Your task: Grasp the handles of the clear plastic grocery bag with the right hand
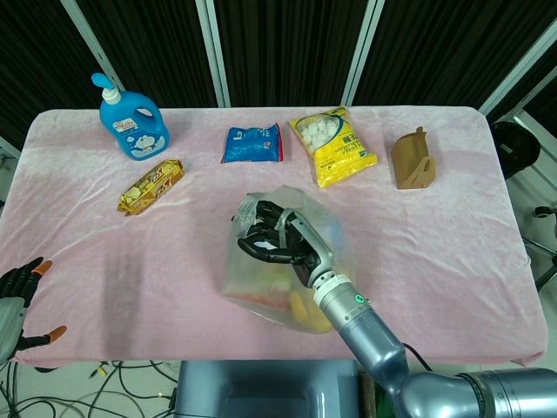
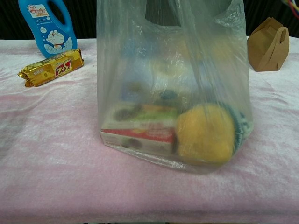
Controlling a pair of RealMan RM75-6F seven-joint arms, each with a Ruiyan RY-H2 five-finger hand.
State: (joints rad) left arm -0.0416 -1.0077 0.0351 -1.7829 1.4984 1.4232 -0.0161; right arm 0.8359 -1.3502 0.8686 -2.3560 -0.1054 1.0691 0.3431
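Gripping bag handles (image 1: pixel 261 213), right hand (image 1: pixel 283 239) fingers curl; chest view hides it.

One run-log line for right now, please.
right hand: fingers curled at the handles of the clear plastic grocery bag | bag upright on table | left hand: open, idle

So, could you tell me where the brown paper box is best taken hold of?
Grip the brown paper box by the upright handle tab on top, coming straight down from above. The handle stands clear of the body, but the yellow snack bag lies close beside it on the pink cloth.
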